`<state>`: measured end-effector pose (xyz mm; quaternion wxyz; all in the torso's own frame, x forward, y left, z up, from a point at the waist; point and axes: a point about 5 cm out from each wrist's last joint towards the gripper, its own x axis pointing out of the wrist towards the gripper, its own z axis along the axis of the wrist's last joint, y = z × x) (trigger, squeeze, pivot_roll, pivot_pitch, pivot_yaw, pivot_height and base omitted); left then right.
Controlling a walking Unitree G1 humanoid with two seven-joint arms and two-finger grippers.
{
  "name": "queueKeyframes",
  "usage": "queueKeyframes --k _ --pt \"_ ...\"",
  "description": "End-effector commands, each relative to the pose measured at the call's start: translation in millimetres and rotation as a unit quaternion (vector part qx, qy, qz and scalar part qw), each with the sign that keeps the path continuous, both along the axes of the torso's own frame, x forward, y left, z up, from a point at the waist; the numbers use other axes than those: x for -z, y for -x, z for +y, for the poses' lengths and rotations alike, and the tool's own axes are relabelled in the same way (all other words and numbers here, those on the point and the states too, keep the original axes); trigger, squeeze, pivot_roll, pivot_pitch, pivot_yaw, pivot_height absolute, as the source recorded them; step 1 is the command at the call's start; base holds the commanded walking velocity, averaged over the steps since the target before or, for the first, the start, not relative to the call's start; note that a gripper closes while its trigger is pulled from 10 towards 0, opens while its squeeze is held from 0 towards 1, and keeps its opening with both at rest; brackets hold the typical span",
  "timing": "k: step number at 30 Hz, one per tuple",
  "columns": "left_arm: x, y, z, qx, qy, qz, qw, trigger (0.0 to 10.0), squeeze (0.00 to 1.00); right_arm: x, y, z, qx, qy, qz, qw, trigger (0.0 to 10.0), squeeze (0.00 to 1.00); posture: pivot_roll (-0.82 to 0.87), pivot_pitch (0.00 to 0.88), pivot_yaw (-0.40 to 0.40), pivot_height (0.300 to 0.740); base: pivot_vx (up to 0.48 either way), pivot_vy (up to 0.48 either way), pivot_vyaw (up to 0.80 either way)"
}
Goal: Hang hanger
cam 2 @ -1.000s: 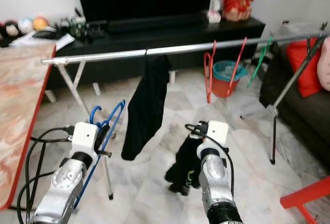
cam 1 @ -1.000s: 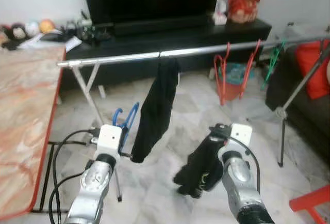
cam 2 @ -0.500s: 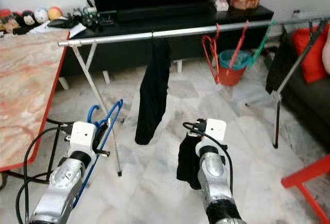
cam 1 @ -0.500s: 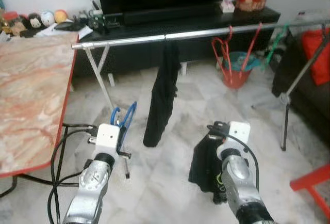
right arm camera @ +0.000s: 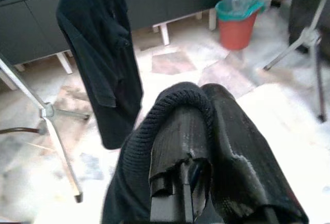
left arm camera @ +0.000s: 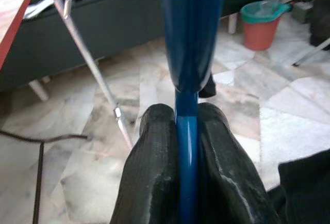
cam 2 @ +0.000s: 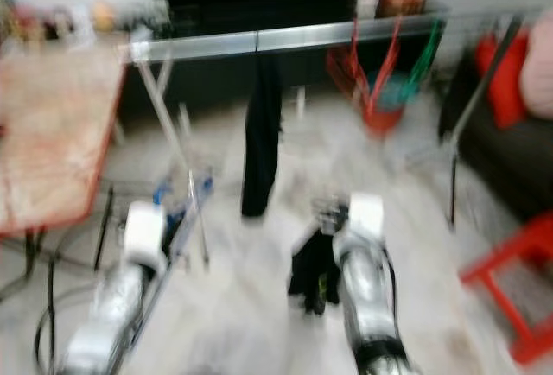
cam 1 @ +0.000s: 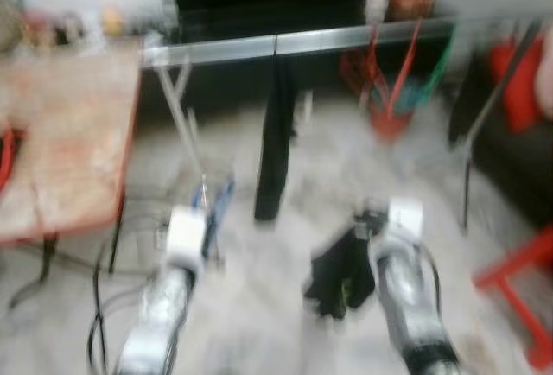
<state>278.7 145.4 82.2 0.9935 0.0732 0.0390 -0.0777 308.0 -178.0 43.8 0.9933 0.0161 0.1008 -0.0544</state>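
Observation:
The head views are blurred. My left gripper is shut on the stem of a blue hanger, held low in front of the silver clothes rail. My right gripper is shut on a black knitted garment that drapes over its fingers and hangs down below the wrist. Another black garment hangs from the middle of the rail. Both grippers are well below the rail and nearer to me than it.
Red hangers and a green hanger hang on the rail's right part. A marble-patterned table with a red edge is at the left, and a red stool at the right. The rail's leg stands ahead, and an orange bucket sits behind.
The whole picture has shifted and blurred, so the camera is moving. Both grippers keep their hold, left on the blue hanger and right on the black garment.

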Motion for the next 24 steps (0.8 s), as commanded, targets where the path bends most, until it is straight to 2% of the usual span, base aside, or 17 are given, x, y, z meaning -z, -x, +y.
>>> queueKeyframes --k 1,4,7,9,12,13,14,15,16,19,21,22,24 --pt "-4 -1.4 5.2 -0.008 -0.005 -0.004 1.0 10.0 0.0 -11 -8.5 9.1 -0.046 0.019 -0.012 0.999 10.0 0.0 -0.01 0.0 0.014 0.74 0.0 0.0 0.0" --pt "-4 -2.0 5.9 -0.006 -0.007 -0.003 1.0 10.0 0.0 -14 -12.6 10.6 -0.08 0.045 0.002 0.996 10.0 0.0 -0.01 0.0 0.02 0.74 0.0 0.0 0.0" --pt "-4 -2.6 6.5 -0.006 -0.008 -0.003 1.0 10.0 0.0 -15 -17.5 13.6 -0.163 0.113 0.043 0.979 10.0 0.0 -0.02 0.0 0.022 0.74 0.0 0.0 0.0" --pt "-4 -2.8 6.6 -0.005 -0.009 -0.002 1.0 10.0 0.0 -20 -19.8 17.1 -0.227 0.159 0.047 0.96 10.0 0.0 -0.02 0.0 0.022 0.74 0.0 0.0 0.0" --pt "-4 -3.4 6.3 -0.004 -0.008 -0.001 1.0 10.0 0.0 -24 -18.3 22.4 -0.323 0.239 0.059 0.914 10.0 0.0 -0.02 0.0 0.023 0.74 0.0 0.0 0.0" --pt "-4 -3.6 6.0 -0.003 -0.008 0.0 1.0 10.0 0.0 -22 -14.5 23.9 -0.382 0.282 0.074 0.877 10.0 0.0 -0.02 0.0 0.023 0.74 0.0 0.0 0.0" --pt "-4 -3.6 6.0 -0.003 -0.008 0.0 1.0 10.0 0.0 -22 -14.5 23.9 -0.382 0.282 0.074 0.877 10.0 0.0 -0.02 0.0 0.023 0.74 0.0 0.0 0.0" --pt "-4 -3.8 5.4 -0.001 -0.008 0.0 1.0 10.0 0.0 -22 -11.3 26.4 -0.418 0.279 0.083 0.861 10.0 0.0 -0.02 0.0 0.022 0.74 0.0 0.0 0.0" --pt "-4 -3.9 5.0 0.0 -0.007 0.001 1.0 10.0 0.0 -22 -10.1 28.0 -0.431 0.269 0.085 0.857 10.0 0.0 -0.02 0.0 0.022 0.74 0.0 0.0 0.0" --pt "-4 -4.1 4.2 0.002 -0.007 0.002 1.0 10.0 0.0 -24 -5.5 31.5 -0.475 0.28 0.085 0.83 10.0 0.0 -0.02 0.0 0.022 0.74 0.0 0.0 0.0" --pt "-4 -4.6 4.2 0.004 -0.008 0.003 1.0 10.0 0.0 -25 0.9 29.8 -0.523 0.303 0.099 0.791 10.0 0.0 -0.02 0.0 0.025 0.74 0.0 0.0 0.0" --pt "-3 -4.8 4.6 0.006 -0.01 0.004 1.0 10.0 0.0 -27 6.2 24.7 -0.556 0.318 0.12 0.759 10.0 0.0 -0.02 0.0 0.025 0.74 0.0 0.0 0.0" --pt "-3 -5.3 5.1 0.007 -0.011 0.005 1.0 10.0 0.0 -30 8.7 19.8 -0.578 0.329 0.131 0.735 10.0 0.0 -0.02 0.0 0.028 0.74 0.0 0.0 0.0"
